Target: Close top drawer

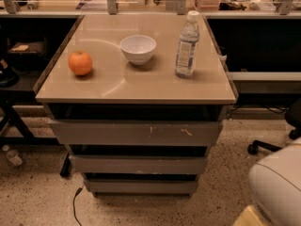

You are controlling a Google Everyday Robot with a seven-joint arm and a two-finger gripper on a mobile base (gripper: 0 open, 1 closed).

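Note:
The top drawer point(136, 133) is the tallest grey front of the cabinet, with pale scratches right of centre. It sits just under the tan tabletop point(136, 91) with a dark gap above it, and its front stands slightly forward. My white arm point(278, 185) fills the lower right corner. Only a tan bit of my gripper point(250, 217) shows at the bottom edge, well to the right of and below the drawer and apart from it.
On the tabletop stand an orange point(80, 63), a white bowl point(138, 49) and a water bottle point(187, 44). Two shallower grey drawer fronts point(138, 165) sit below. A chair base point(263, 146) is on the right, and a cable point(75, 204) lies on the floor.

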